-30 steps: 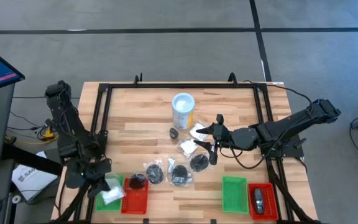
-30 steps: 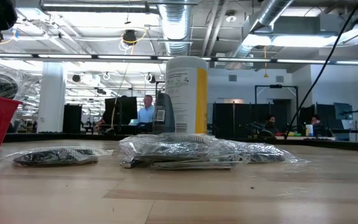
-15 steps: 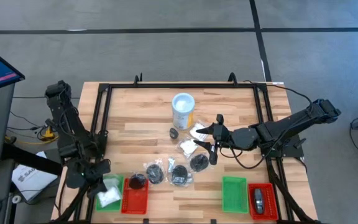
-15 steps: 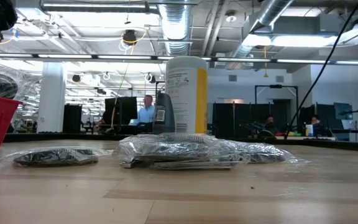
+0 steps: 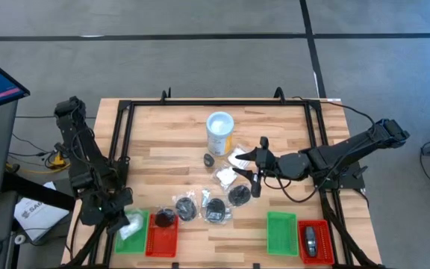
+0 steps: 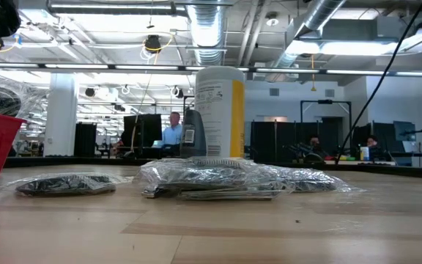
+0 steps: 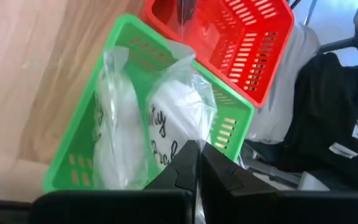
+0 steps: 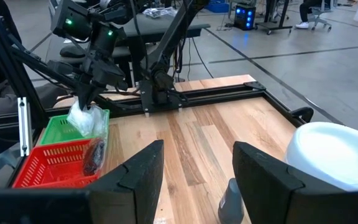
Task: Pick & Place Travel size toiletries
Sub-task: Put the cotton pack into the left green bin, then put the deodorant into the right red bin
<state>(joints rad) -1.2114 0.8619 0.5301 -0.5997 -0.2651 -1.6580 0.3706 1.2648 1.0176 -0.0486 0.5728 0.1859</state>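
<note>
The white clear-wrapped packet [image 7: 166, 134], light and crinkly, best pinched by its loose wrap, is hanging from the closed left gripper [image 7: 194, 163] just above the green tray [image 7: 73, 163], while the right gripper [image 8: 194, 163] is waiting open over the tabletop [image 8: 197, 140].

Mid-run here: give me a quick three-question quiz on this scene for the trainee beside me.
1. True or false: the left hand is shut on a clear-wrapped white packet over the green plastic tray.
2. The right hand is: A) shut on the white cylindrical tub; B) open above the packets mid-table; C) inside a red tray.
3. What lies in the red plastic tray at the table's right?

Key: 1 true; 2 B; 3 a dark grey oblong piece.
</note>
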